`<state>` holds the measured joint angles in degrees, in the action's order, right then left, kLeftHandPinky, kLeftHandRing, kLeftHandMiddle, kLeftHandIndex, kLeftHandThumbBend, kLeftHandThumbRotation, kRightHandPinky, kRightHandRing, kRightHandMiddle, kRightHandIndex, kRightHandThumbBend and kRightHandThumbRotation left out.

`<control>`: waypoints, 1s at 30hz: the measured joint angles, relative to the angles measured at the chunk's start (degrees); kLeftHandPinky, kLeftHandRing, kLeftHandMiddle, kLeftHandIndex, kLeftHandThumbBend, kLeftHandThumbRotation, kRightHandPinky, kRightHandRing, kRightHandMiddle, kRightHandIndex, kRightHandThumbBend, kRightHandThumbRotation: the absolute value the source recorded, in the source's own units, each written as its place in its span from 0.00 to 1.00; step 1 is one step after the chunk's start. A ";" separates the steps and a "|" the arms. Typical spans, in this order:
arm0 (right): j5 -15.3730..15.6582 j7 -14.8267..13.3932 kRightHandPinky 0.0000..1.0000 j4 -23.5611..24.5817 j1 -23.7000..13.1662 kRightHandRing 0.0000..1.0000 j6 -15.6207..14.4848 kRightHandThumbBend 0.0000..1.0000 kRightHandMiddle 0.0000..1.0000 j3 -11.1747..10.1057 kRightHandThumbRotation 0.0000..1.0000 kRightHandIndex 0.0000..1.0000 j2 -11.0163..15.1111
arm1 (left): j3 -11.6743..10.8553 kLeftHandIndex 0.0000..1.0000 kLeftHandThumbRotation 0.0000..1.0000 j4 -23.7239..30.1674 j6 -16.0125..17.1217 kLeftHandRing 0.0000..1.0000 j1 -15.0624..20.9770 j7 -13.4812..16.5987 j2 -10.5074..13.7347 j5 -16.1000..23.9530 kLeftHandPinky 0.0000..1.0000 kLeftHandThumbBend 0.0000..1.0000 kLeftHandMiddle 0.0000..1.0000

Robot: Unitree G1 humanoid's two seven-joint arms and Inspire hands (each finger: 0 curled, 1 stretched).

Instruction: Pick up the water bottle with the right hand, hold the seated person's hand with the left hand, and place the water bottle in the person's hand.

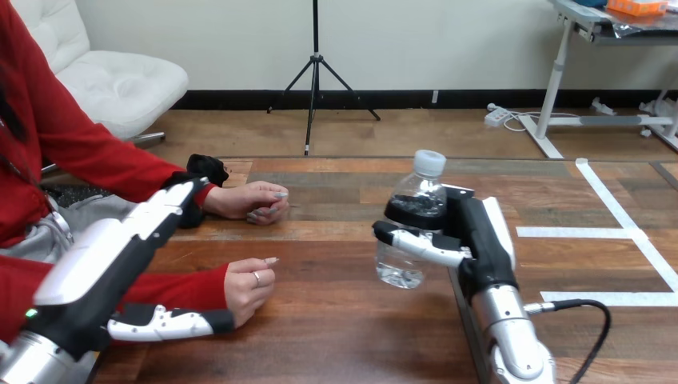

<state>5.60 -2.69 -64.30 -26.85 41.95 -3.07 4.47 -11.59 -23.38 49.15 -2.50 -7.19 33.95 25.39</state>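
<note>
Right of table's centre, right hand [480, 240] curled round clear plastic water bottle with white cap and black label band [420, 192]. It grips the lower half; bottle upright, cap on, water level hard to read tbh. Right arm rises from bottom edge. Left hand [136, 232] reaches over person's nearer red-sleeved forearm, open and not gripping. Person's nearer hand [249, 286] is a loose fist on wooden table [344, 336], well apart from bottle.

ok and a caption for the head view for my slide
Right hand grips the water bottle; left hand open beside the person's nearer hand.
</note>
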 measured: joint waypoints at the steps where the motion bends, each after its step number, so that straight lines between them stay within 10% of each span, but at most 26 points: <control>1: -0.01 0.05 0.11 0.25 0.15 0.16 -0.01 0.71 0.20 0.00 0.00 0.22 0.13 | 0.06 1.00 0.68 -0.46 0.01 1.00 0.19 0.32 0.48 0.45 1.00 1.00 1.00; 30: -3.16 4.53 0.12 10.64 3.33 0.17 -1.29 0.69 0.22 -0.16 0.00 0.24 2.02 | 7.26 1.00 0.54 -6.19 -7.86 0.99 6.35 4.74 10.55 13.48 0.99 1.00 0.98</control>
<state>2.45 1.84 -53.65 -23.52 40.66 -3.23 6.49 -4.33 -29.57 41.29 3.85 -2.45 44.50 38.87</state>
